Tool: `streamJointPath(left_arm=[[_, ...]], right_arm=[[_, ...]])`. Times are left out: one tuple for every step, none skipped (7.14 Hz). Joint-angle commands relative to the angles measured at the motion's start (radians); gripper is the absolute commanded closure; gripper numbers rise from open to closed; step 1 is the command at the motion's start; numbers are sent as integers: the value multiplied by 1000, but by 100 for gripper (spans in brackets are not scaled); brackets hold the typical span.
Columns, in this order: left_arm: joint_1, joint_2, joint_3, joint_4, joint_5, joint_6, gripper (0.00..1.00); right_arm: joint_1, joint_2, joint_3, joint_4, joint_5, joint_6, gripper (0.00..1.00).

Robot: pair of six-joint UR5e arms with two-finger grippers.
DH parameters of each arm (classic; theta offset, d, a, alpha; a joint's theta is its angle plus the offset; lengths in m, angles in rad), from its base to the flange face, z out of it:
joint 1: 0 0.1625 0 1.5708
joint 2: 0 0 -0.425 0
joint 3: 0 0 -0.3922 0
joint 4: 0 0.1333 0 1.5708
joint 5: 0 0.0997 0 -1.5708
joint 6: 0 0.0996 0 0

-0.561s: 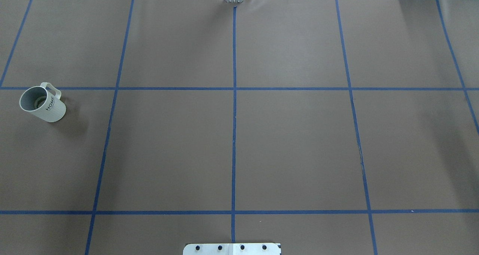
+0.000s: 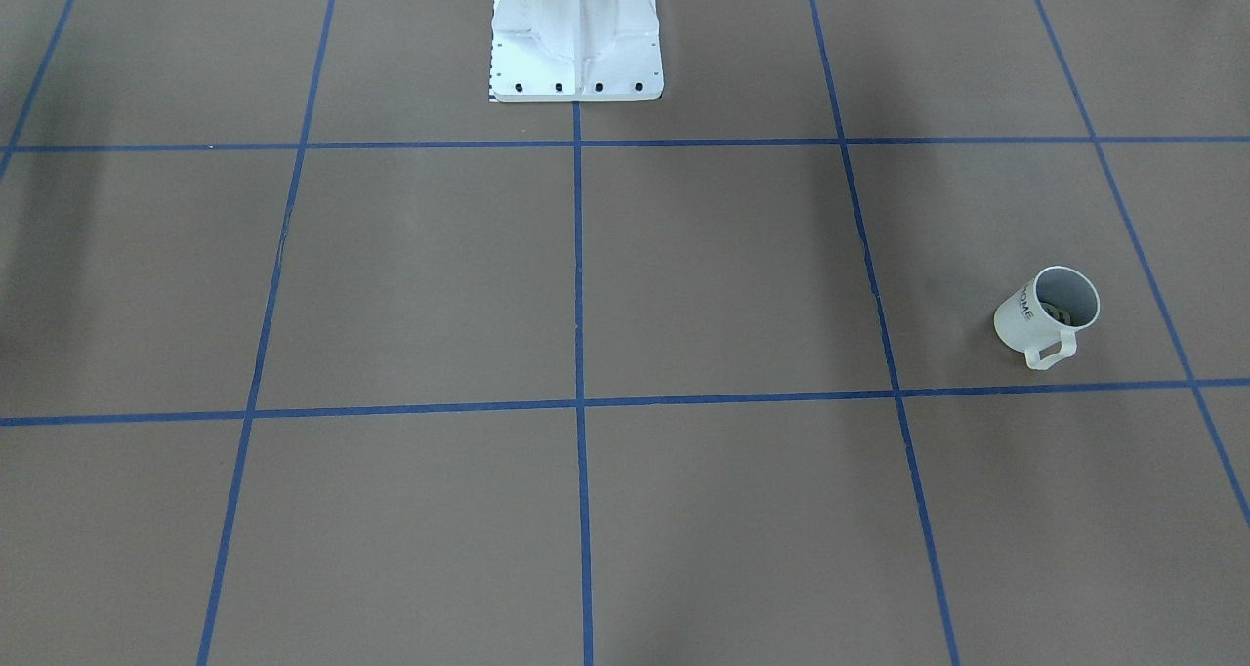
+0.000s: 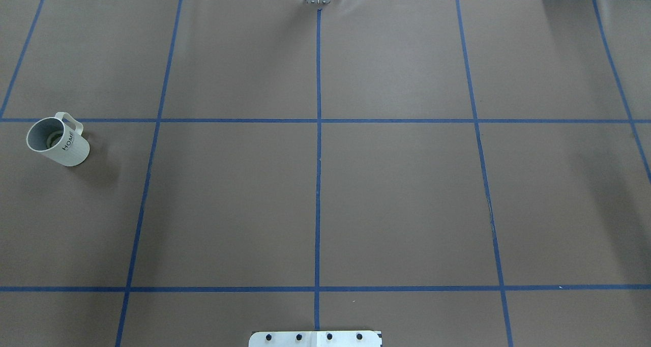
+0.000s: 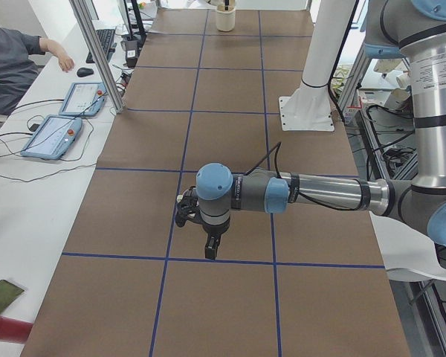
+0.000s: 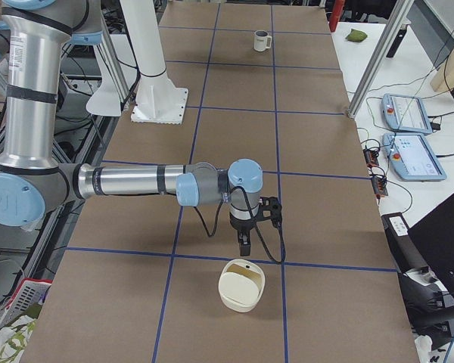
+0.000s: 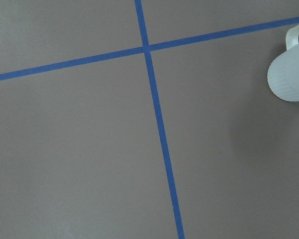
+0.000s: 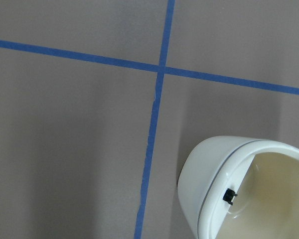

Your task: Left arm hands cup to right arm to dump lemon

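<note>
Exterior right view, cup point(image 5: 262, 40) upright, far beyond right claw point(image 5: 244, 248)

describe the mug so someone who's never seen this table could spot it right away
On the brown table gridded with blue tape, look to the end on the robot's left. There stands a white mug, handle turned away from the robot, black "HOME" on its side; the cream bowl at the other end has neither.

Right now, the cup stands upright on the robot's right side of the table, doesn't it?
Not quite: the cup stands upright on the robot's left side of the table, as the overhead view shows.
</note>
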Motion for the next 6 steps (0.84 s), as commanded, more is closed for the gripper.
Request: streamJointPath(left_arm=[[1,-11,-26,0,1,-10,0],[0,-43,-26,2,1,-11,0],[1,-67,-26,-10,-2,-8,0],[1,-148,0,-58,1,-8,0],[3,-176,15,-69,-5,-8,0],[3,-196,15,-83,-10,-10,0]], right_arm=[[1,11,41,0,-4,-7,0],[1,34,85,5,-2,5,0],[-1,69,82,41,-5,7,0],[1,86,76,95,-2,7,0],[-1,97,73,142,5,19,0],[-2,100,73,147,-1,24,0]])
